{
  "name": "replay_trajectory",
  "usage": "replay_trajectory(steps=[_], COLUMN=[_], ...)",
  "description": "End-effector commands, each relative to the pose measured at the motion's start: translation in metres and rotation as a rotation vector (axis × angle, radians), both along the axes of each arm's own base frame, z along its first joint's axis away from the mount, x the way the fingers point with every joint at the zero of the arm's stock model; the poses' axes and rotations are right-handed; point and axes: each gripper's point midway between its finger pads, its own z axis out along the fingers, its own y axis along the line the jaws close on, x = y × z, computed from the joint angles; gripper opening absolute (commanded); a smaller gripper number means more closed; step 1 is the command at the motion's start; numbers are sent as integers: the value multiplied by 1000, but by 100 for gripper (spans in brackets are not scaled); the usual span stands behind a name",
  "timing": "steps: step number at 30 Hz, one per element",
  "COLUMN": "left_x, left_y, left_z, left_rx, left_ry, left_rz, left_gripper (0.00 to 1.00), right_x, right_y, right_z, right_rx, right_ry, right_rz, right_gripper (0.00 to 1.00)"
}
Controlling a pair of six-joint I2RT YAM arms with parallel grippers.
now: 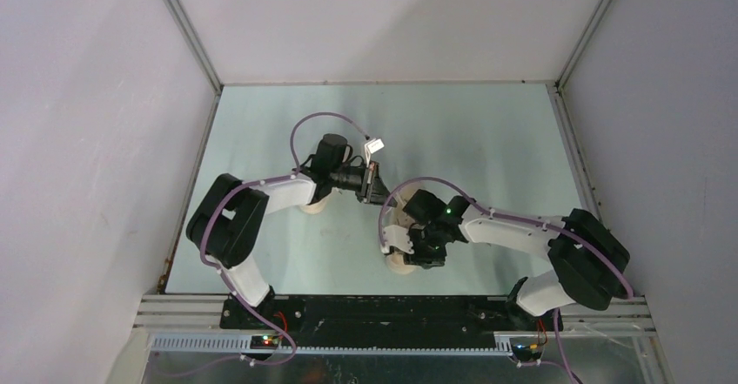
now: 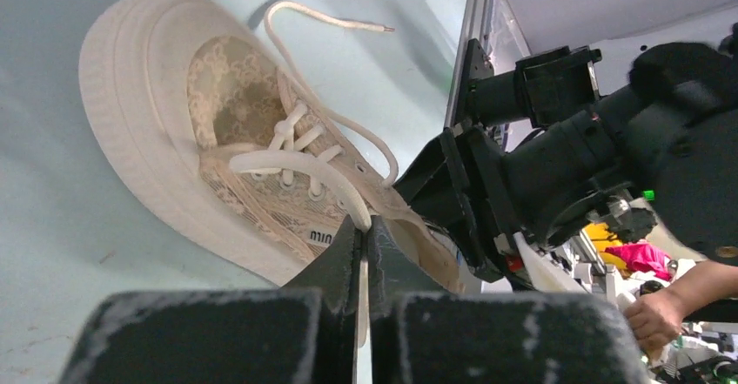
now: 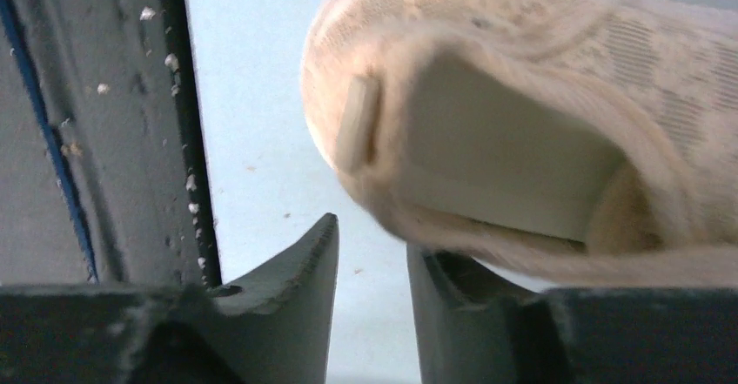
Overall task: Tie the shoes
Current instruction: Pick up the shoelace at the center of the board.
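Note:
One cream-beige shoe (image 2: 148,97) lies on the pale table, its off-white laces loose. My left gripper (image 2: 365,225) is shut on a loop of lace (image 2: 296,163) pulled up from the eyelets. The other lace end (image 2: 348,25) trails free on the table beside the shoe. From above, this shoe (image 1: 401,265) sits mostly under my right gripper (image 1: 409,243), and my left gripper (image 1: 376,184) is just beyond it. My right gripper (image 3: 372,240) stands open at the shoe's heel opening (image 3: 513,149), nothing between its fingers. The second shoe (image 1: 313,205) peeks out under the left arm.
Grey walls enclose the table on three sides. A white tag (image 1: 376,146) hangs off the left wrist. The black right arm (image 2: 574,158) fills the space right beside the laces. A person's hand (image 2: 654,316) shows beyond the table edge.

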Motion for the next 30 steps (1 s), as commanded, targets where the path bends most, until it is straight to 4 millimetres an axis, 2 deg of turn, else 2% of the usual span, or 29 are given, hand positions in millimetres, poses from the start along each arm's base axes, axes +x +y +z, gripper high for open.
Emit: replay_trajectory(steps=[1, 4, 5, 6, 7, 8, 9, 10, 11, 12, 13, 14, 15, 16, 18, 21, 24, 25, 26, 30], left_x=[3, 2, 2, 1, 1, 1, 1, 1, 1, 0, 0, -1, -1, -1, -2, -2, -3, -4, -4, -6], left_y=[2, 3, 3, 4, 3, 4, 4, 4, 4, 3, 4, 3, 3, 3, 4, 3, 1, 0, 0, -1], left_z=[13, 15, 15, 15, 15, 15, 15, 15, 15, 16, 16, 17, 18, 19, 20, 20, 19, 19, 19, 16], left_rx=[-3, -2, -2, -2, -1, 0, 3, 5, 8, 8, 10, 9, 9, 8, 13, 21, 28, 32, 35, 50], left_ry=[-7, -16, -17, -17, -18, -20, -22, -21, -22, -26, -30, -35, -40, -43, -46, -50, -53, -54, -62, -59], left_rz=[23, 32, 33, 35, 36, 39, 42, 42, 43, 43, 44, 43, 44, 43, 46, 52, 49, 45, 41, 38], left_gripper=[0, 0, 0, 0, 0, 0, 0, 0, 0, 0, 0, 0, 0, 0, 0, 0, 0, 0, 0, 0], right_x=[43, 58, 73, 81, 98, 105, 120, 122, 131, 130, 134, 131, 134, 138, 143, 146, 151, 147, 146, 130], right_y=[32, 10, -4, -12, -30, -37, -58, -62, -82, -92, -95, -100, -93, -104, -110, -131, -138, -145, -144, -143], right_z=[30, 38, 47, 50, 55, 59, 59, 56, 54, 50, 56, 56, 68, 67, 68, 56, 46, 39, 36, 17], right_rx=[140, 144, 165, 168, 175, 188, 189, 204, 203, 224, 255, 318, 402, 418, 407, 275, 199, 154, 138, 37], right_ry=[-134, -145, -167, -166, -181, -171, -164, -118, -88, 18, 65, 198, 266, 316, 328, 172, 7, -28, -45, -138], right_rz=[-95, -226, -311, -384, -486, -557, -663, -722, -817, -893, -923, -987, -992, -1064, -1088, -1081, -1016, -1003, -975, -811], right_gripper=[44, 53, 62, 67, 76, 79, 89, 94, 98, 99, 99, 99, 100, 100, 97, 87, 72, 70, 65, 63])
